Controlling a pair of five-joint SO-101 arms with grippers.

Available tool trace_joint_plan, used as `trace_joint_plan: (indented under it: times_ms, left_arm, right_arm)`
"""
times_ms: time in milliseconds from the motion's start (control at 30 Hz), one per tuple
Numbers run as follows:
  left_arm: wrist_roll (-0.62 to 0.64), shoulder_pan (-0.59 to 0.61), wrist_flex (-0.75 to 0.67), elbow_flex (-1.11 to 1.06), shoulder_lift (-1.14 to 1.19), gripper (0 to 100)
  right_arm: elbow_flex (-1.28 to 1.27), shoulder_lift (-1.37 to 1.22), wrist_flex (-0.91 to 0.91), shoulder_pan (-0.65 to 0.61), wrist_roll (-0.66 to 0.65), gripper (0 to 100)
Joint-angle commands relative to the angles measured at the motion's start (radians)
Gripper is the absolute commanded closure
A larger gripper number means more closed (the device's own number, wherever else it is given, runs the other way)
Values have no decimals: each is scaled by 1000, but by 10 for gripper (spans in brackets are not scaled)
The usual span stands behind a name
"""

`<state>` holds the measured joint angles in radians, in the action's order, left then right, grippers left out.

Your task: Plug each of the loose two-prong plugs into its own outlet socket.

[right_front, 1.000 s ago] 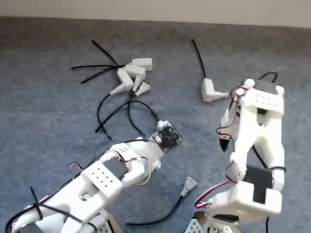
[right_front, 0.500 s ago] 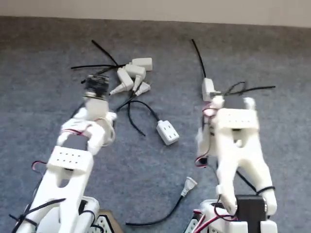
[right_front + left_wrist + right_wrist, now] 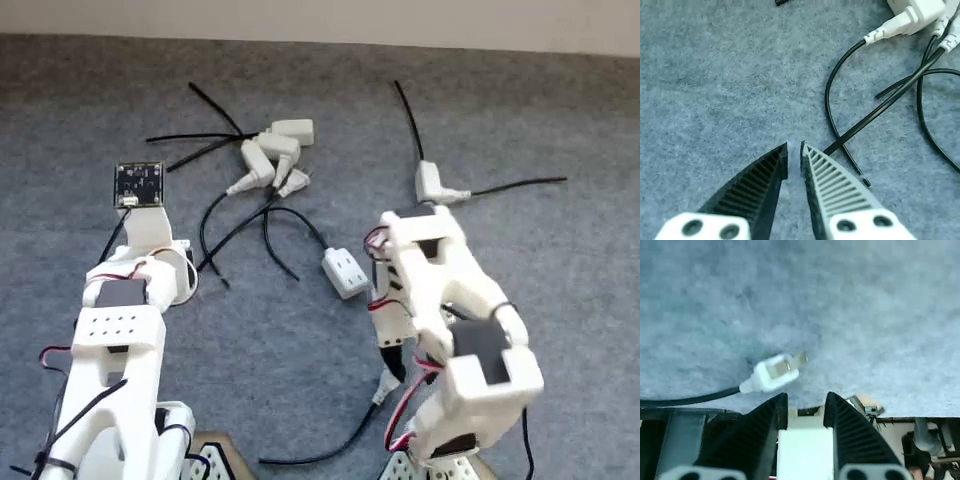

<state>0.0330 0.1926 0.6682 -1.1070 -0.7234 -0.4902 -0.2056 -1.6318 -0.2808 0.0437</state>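
Plug with two flat prongs lies on the grey desk just beyond the right hand, whose fingers stand a little spread and hold nothing. That arm is folded back, so the hand points down close to its own base. Left hand hovers low over the desk, fingers pressed nearly together and empty, its tips just beside a black cable; its arm stretches forward. Two arms, two hands. Farther out lie one white outlet block between the arms, one with a plug already in it beyond the right arm, and a bunch of four white cable ends.
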Motion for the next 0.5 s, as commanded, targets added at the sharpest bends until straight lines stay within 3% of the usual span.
trace_joint_plan:
  times_ms: [0, 300, 467]
  left_arm:
    - [8, 8, 3, 4, -15, 934]
    - [8, 8, 3, 2, -15, 934]
    - [8, 7, 3, 2, -15, 934]
  right_arm:
    - [1, -31, 58, -39, 12, 872]
    - [-30, -38, 171, -88, 14, 872]
    - [-30, -33, 194, -234, 84, 872]
